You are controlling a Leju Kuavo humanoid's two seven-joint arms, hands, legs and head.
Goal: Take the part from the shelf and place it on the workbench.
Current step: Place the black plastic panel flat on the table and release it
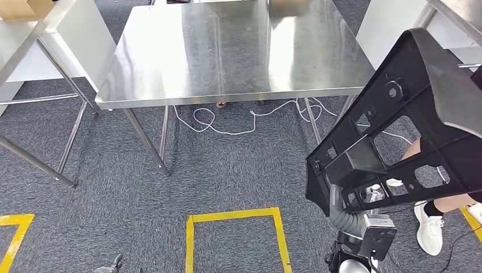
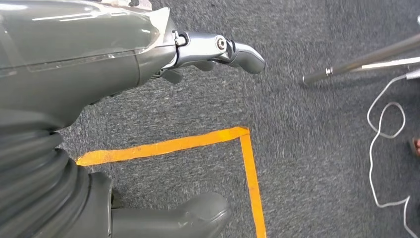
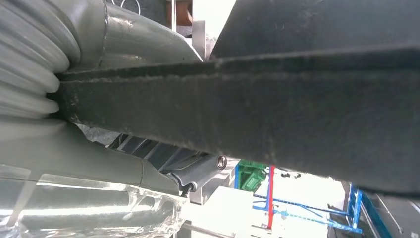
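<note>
The part (image 1: 409,119) is a large black plastic frame with several cut-outs, raised at the right of the head view. My right hand (image 1: 368,196) grips it from below at its lower end. The right wrist view has the part's black edge (image 3: 297,119) running across the picture, against my right hand (image 3: 163,153). The steel workbench (image 1: 227,51) stands ahead with a bare shiny top. My left hand (image 2: 218,49) hangs over the carpet, fingers apart and holding nothing.
A person's leg and white shoe (image 1: 429,227) stand close behind the part at the right. A white cable (image 1: 239,119) lies under the workbench. Yellow tape (image 1: 236,216) marks a square on the grey carpet. Other steel tables (image 1: 34,51) flank the left and right.
</note>
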